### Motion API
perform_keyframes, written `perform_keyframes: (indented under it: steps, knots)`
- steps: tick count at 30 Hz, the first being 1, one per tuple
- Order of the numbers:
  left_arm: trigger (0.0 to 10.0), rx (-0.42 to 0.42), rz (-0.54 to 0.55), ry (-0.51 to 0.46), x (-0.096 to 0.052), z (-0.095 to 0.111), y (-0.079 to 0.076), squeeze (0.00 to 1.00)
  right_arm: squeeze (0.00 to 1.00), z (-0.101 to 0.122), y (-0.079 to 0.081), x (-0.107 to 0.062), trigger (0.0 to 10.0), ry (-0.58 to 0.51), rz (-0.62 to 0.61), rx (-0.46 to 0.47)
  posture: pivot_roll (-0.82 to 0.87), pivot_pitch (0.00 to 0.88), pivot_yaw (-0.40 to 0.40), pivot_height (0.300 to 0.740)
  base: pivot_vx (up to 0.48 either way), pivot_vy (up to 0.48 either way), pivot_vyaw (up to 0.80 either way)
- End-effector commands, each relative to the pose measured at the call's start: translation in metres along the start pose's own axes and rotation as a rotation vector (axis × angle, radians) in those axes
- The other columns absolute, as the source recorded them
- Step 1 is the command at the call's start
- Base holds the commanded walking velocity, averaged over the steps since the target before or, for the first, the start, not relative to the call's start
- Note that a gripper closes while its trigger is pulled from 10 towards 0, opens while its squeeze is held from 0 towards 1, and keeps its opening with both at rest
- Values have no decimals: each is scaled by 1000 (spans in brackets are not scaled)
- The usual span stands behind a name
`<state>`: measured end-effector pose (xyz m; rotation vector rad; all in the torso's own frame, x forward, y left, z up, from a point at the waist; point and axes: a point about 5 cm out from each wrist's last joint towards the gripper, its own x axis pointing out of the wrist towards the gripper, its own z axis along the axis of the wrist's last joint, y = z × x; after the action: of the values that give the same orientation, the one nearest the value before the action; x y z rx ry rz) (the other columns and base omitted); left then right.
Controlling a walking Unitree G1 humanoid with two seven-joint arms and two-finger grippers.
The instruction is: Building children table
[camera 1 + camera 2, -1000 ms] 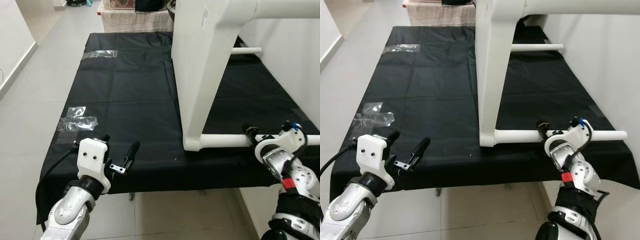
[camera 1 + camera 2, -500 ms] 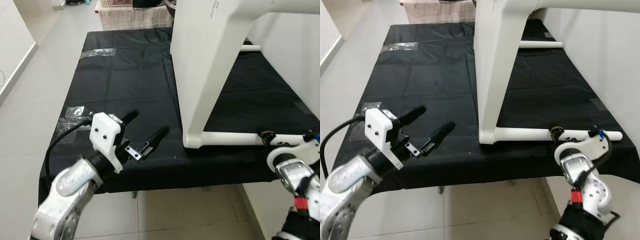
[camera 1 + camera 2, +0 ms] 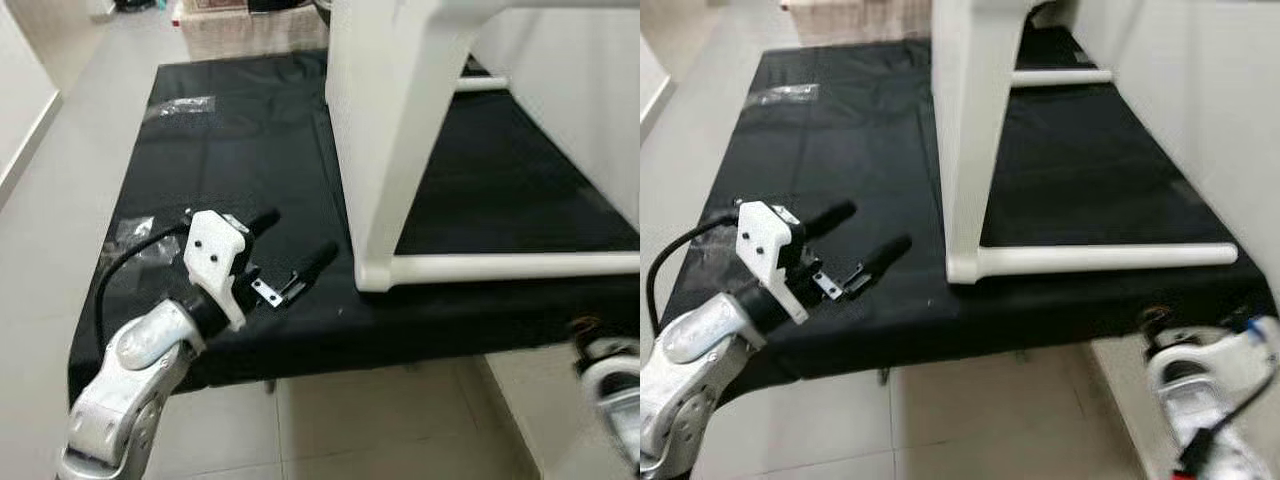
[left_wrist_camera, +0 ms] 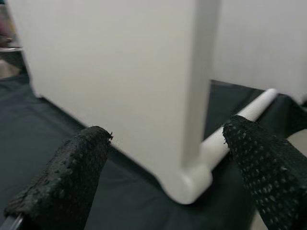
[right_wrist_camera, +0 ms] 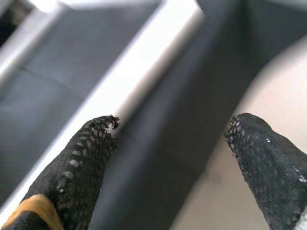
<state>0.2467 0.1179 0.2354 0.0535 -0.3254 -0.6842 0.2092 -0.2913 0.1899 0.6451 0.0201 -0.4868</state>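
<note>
- The left gripper (image 3: 290, 250) is held wide open, empty, left of the white table frame (image 3: 385, 150).
- The right gripper (image 5: 170, 158) is spread open, empty, near the black cloth (image 3: 240, 170) edge.

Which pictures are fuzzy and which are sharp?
Right wrist view: fuzziest, the white bar is smeared. Right eye view: the right gripper at the bottom corner is blurred. Left wrist view: the fingers are sharp, the table leg soft. Left eye view: the left gripper is fairly sharp.

White children's table frame (image 3: 400, 130) upright (rail (image 3: 510, 266) along bottom)
</note>
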Motion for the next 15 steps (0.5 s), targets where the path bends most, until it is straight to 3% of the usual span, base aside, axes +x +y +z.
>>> perform_keyframes:
  steps: [1,2,3,4,6,8,9,13,15]
  knots:
    - [10000,-26,4,23,-2,-8,-2,0,0,4,17,-5,10000,-27,98,-61,-93,180,28,740,0,0,0]
    - [10000,-45,17,30,-2,-11,-2,0,0,11,33,-6,10000,-61,193,-143,-95,177,23,740,0,0,0]
    - [10000,-65,41,45,-3,-18,-4,0,0,16,67,-8,10000,-92,388,-298,-94,172,21,740,0,0,0]
    - [10000,-79,57,55,-4,-23,-5,0,0,17,89,-12,10000,-104,517,-408,-92,171,21,740,0,0,0]
    - [10000,-91,111,76,-7,-32,-5,0,0,7,116,-19,10000,-88,724,-618,-82,168,12,740,0,0,0]
    - [10000,-89,181,99,-12,-40,-2,0,0,-5,125,-19,10000,-52,827,-710,-67,161,4,740,0,0,0]
    - [10000,-89,181,99,-12,-40,-2,0,0,-5,125,-19,10000,-52,827,-710,-67,161,4,740,0,0,0]
    - [10000,-39,354,184,-35,-58,8,0,0,-23,132,2,10000,-60,803,-816,-32,148,-11,740,0,0,0]
    - [10000,-37,394,203,-43,-61,7,0,0,-27,137,8,10000,-63,808,-804,-18,139,-15,740,0,0,0]
